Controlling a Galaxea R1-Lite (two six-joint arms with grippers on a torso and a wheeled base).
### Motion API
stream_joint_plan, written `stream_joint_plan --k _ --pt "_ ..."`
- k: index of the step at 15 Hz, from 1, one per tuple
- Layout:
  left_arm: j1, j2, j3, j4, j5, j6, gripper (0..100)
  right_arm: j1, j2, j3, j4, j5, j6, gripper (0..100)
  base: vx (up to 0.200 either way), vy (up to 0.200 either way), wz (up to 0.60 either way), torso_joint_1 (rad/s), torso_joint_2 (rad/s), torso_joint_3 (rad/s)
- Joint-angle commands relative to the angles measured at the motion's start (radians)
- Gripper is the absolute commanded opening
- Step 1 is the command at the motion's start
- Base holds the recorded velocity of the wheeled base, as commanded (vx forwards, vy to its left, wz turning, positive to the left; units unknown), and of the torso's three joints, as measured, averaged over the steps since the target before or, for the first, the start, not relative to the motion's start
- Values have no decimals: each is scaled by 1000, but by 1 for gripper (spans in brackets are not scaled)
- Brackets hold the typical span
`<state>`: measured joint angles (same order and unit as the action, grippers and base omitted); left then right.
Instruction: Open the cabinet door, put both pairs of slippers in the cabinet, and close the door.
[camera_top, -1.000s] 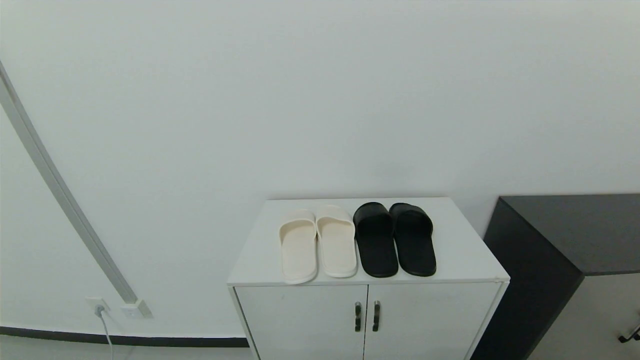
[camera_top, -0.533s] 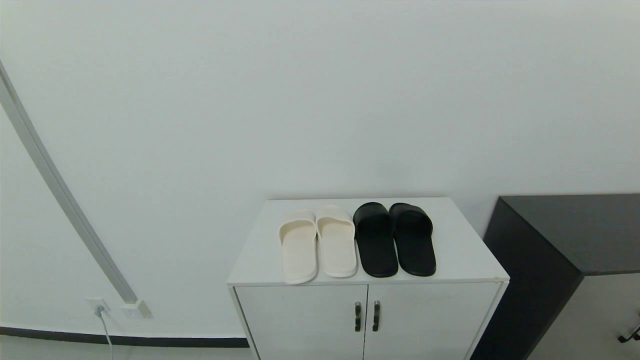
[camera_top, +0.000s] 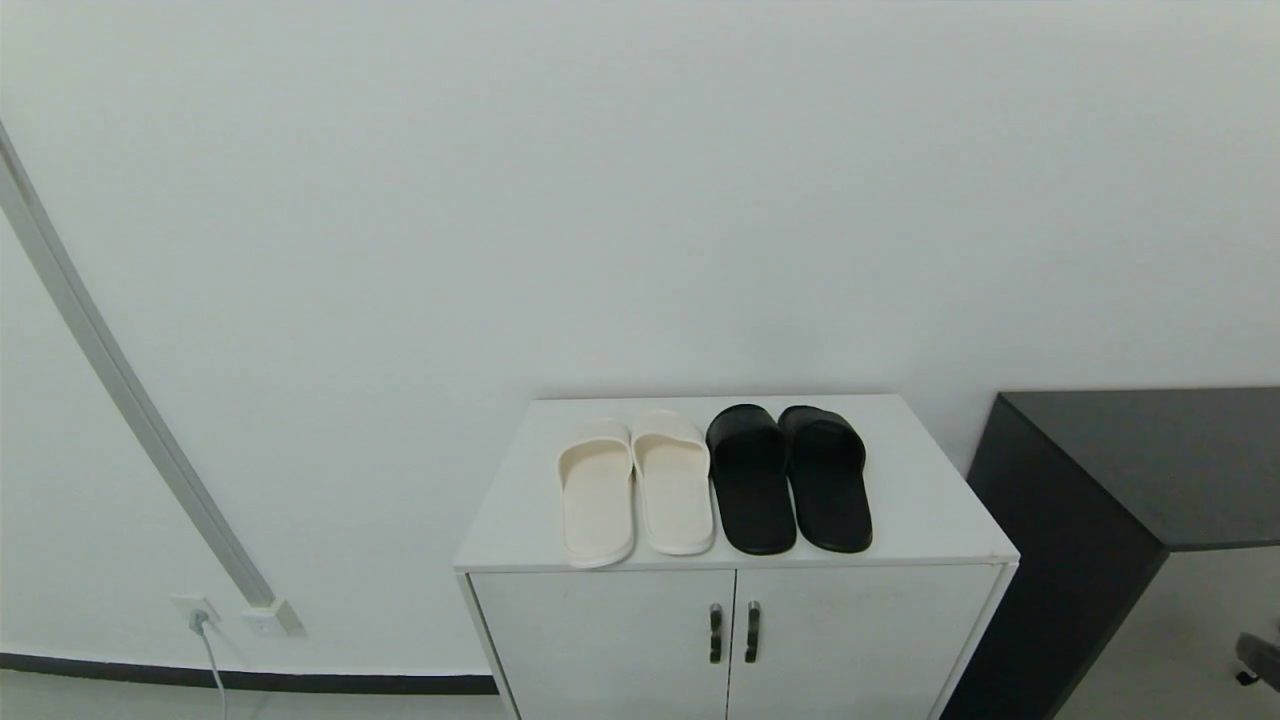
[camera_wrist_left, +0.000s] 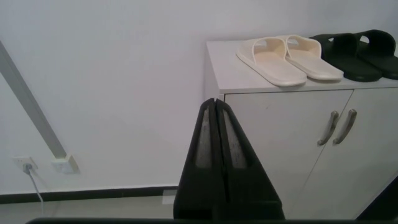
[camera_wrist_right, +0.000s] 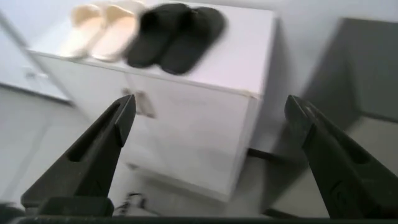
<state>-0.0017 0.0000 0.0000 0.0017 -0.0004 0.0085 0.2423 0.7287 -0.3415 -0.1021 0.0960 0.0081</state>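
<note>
Head view: white slippers (camera_top: 636, 487), black slippers (camera_top: 790, 480) at cabinet (camera_top: 930, 520) front edge; left hand (camera_wrist_left: 215, 143) closed, right hand (camera_wrist_right: 210, 104) wide.

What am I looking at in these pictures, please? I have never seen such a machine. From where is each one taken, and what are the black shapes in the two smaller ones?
This is a robot with two arms. The large picture comes from a camera on its head; the two small ones from cameras on its wrists. The black shapes are its hands: the left hand is shut and empty, the right hand is wide open. On the white cabinet lie a cream pair of slippers and a black pair. Both doors are shut. Nothing is held.
</note>
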Motion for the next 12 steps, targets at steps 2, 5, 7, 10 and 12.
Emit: stream_joint_plan --k 2,5,7,10,12 --pt "0 2 0 0 -1 -1 0 411 365 -203 -31 -246 201 100 0 0 0 0 0 0" --pt "0 2 0 0 -1 -1 0 566 592 -350 -53 -361 316 100 0 0 0 0 0 0" --pt "0 2 0 0 -1 -2 0 574 765 -401 -154 -420 334 100 0 0 0 0 0 0" --pt "0 2 0 0 0 -5 0 572 1009 -436 -387 -550 343 100 0 0 0 0 0 0" --pt "0 2 0 0 -1 -5 0 563 1143 -496 -476 -625 343 100 0 0 0 0 0 0"
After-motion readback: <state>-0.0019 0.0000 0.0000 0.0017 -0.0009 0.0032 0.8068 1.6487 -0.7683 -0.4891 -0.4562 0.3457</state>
